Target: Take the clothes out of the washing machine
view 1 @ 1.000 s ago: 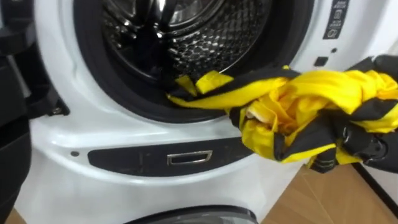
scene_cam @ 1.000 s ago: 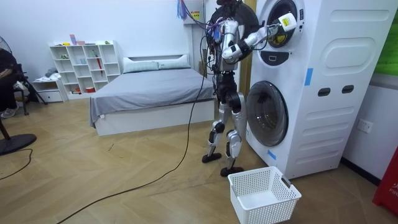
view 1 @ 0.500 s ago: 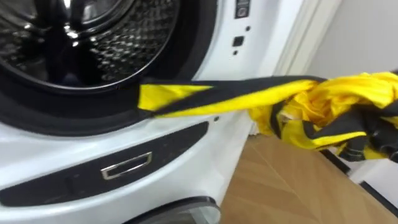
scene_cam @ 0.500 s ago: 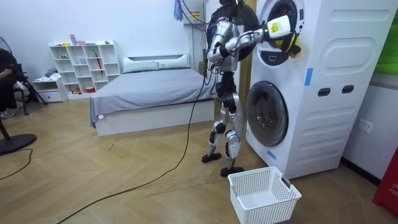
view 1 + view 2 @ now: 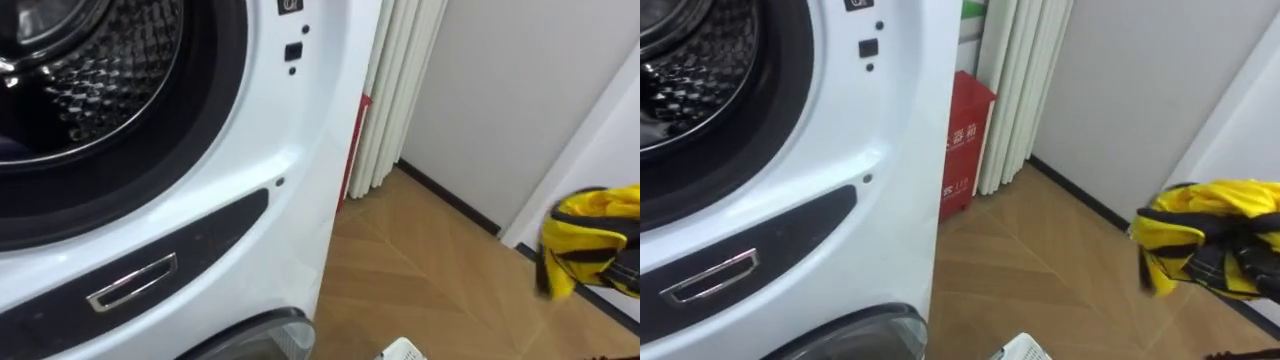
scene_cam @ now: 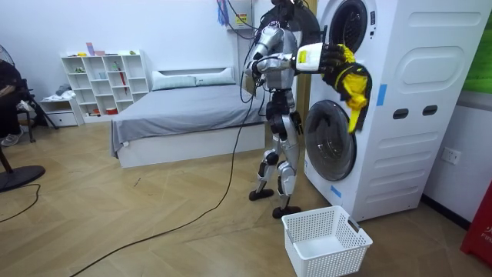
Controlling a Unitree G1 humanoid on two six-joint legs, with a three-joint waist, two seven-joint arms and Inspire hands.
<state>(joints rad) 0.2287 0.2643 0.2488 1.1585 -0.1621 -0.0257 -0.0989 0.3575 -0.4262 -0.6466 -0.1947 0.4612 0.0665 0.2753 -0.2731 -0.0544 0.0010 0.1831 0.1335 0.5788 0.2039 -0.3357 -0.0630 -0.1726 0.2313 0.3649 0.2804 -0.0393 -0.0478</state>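
Observation:
A yellow and black garment (image 5: pixel 590 240) (image 5: pixel 1205 245) hangs in the air at the right of the eye views, out of the machine and over the wooden floor. My right hand (image 6: pixel 332 58) is shut on it, arm stretched out in front of the upper washing machine (image 6: pixel 361 46); the cloth (image 6: pixel 354 88) dangles below the hand. The open drum (image 5: pixel 60 80) of that machine sits at the upper left of the eye views. I stand close to the stacked machines, upright.
A white laundry basket (image 6: pixel 327 242) stands on the floor by my feet; its rim (image 5: pixel 1020 348) shows at the bottom edge. A lower machine's round door (image 6: pixel 332 142) is closed. A red box (image 5: pixel 965 150) and white slats (image 5: pixel 1015 90) stand beside the machines.
The garment has come fully out of the drum and swung right and away with my right hand. My view has turned right, so the drum slid to the left.

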